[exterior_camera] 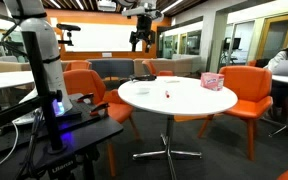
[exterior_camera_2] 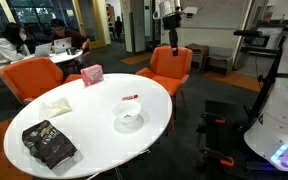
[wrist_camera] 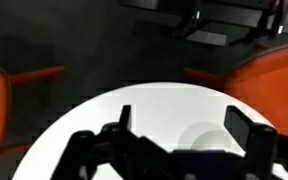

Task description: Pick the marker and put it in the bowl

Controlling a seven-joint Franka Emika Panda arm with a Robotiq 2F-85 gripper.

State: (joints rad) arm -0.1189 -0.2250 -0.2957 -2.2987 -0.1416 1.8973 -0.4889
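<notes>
- Hanging high above the table [exterior_camera_2: 99, 115], the pincer [exterior_camera_2: 172, 42] is up over the far edge by an orange chair [exterior_camera_2: 169, 66], well clear of everything below.
- Wrist view now: the two fingers [wrist_camera: 124, 115] stand wide apart, gaping and empty, with white table beneath them.
- The marker [exterior_camera_2: 131, 97] lies flat near the middle of the table, small and red, with the pincer nowhere near it.
- The bowl [exterior_camera_2: 130, 121] sits just beside the marker, a little toward the near edge in that exterior view. There's a clear gap between the two.
- The bowl is so pale that it almost melts into the table. In the wrist view it is only a faint round shape.
- A pink box [exterior_camera_2: 92, 74] stands at the far edge, well apart from marker and bowl.
- A dark bag [exterior_camera_2: 49, 143] lies close to the near edge, and a white cloth [exterior_camera_2: 56, 106] lies between bag and box.
- In an exterior view the marker [exterior_camera: 168, 95] shows as a tiny red fleck, with the box [exterior_camera: 212, 81] toward the table's right edge.
</notes>
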